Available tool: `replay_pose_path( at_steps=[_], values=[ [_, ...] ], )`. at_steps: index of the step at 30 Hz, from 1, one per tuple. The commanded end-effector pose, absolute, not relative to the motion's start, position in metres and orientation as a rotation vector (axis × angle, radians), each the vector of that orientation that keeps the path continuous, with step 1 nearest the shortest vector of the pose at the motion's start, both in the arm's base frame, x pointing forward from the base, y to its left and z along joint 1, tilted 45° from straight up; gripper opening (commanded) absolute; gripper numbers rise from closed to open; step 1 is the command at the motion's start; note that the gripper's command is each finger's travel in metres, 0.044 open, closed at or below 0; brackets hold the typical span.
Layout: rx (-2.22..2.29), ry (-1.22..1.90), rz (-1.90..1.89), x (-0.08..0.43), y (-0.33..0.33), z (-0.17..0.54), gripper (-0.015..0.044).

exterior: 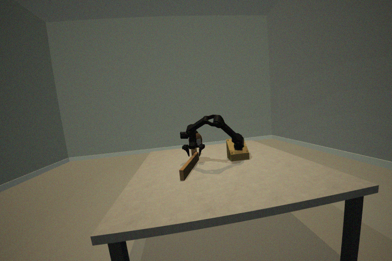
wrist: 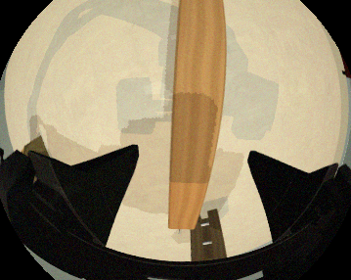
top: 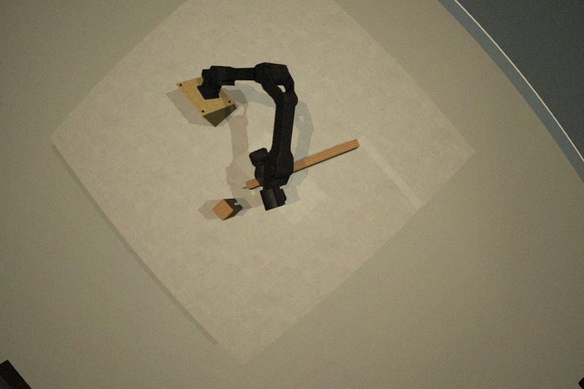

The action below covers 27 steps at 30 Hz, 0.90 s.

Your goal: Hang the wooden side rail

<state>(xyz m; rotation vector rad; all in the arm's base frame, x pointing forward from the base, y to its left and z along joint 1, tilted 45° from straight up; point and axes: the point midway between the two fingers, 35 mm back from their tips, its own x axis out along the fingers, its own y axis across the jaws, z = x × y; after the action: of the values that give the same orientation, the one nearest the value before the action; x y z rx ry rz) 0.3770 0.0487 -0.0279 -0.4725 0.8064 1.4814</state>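
Observation:
The wooden side rail [top: 327, 156] [exterior: 188, 167] [wrist: 199, 59] stands on its narrow edge on the table. Its hook end points toward the post; a little grey hook metal [top: 244, 187] shows there. The headboard post [top: 222, 209] [exterior: 198, 136] [wrist: 207, 250] stands upright just beyond that end, apart from it. The slot and two bright pins show in the wrist view. My gripper [exterior: 193, 155] [wrist: 197, 154] is open and empty, over the rail near its hook end, one finger on each side. The arm hides the fingers in the top view. How low the tips reach beside the rail is unclear.
The arm's wooden base block [top: 192, 94] [exterior: 238, 156] stands on the table [top: 256, 298] [exterior: 233, 196], off to one side of the rail and post. The arm arches from it across the rail. The post is close to my wrist.

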Motion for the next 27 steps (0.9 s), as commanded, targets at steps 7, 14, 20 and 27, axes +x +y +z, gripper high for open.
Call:
replay_pose_path(
  at_steps=[7, 14, 20, 27],
  values=[
    [-0.457, 0.814, 1.487, 0.372, 0.062, -0.041, 0.044],
    [-0.456, 0.813, 1.487, 0.37, 0.07, -0.049, 0.044],
    [-0.455, 0.812, 1.488, 0.369, 0.073, -0.051, 0.044],
    [-0.455, 0.812, 1.488, 0.369, 0.073, -0.051, 0.0256]
  ],
)
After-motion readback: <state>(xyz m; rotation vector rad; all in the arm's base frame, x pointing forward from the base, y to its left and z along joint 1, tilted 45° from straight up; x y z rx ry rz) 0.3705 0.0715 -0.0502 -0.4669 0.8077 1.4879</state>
